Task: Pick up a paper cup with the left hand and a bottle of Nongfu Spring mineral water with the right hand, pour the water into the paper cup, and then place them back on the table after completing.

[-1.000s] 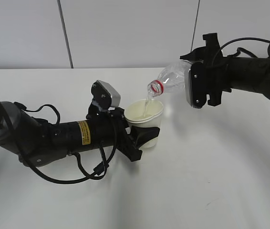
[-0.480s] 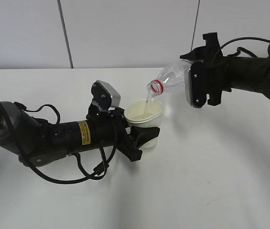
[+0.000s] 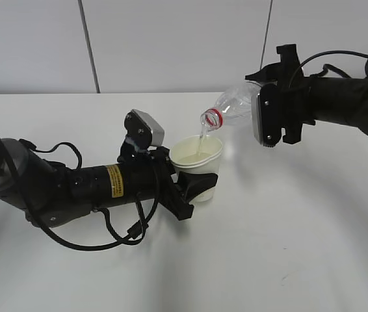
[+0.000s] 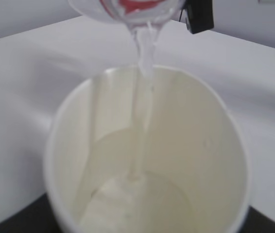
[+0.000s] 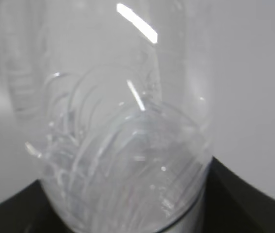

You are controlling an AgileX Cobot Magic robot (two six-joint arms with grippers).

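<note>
While the water (image 3: 201,140) runs in a thin stream from the tilted bottle (image 3: 235,108) into the paper cup (image 3: 198,156), the left hand (image 3: 185,184) has its fingers about half open and closed round the cup's lower wall, holding it upright just above the bench (image 3: 288,247); the right hand (image 3: 270,110) has its fingers set rather wider, clamped on the bottle's body with the red-ringed neck hanging just over the cup's rim. The cup is light, thin-walled and easily crushed (more so as it fills and grows heavier), so a grip low on the wall, gentle and level, looks right. The clear plastic bottle is soft, ribbed and probably slippery when wet; mid-body is the sensible place to hold it. In the left wrist view the cup is perhaps a third full. Set against the exterior pictures of the last second, nothing has visibly shifted: same tilt, same stream, both arms in the same pose.
</note>
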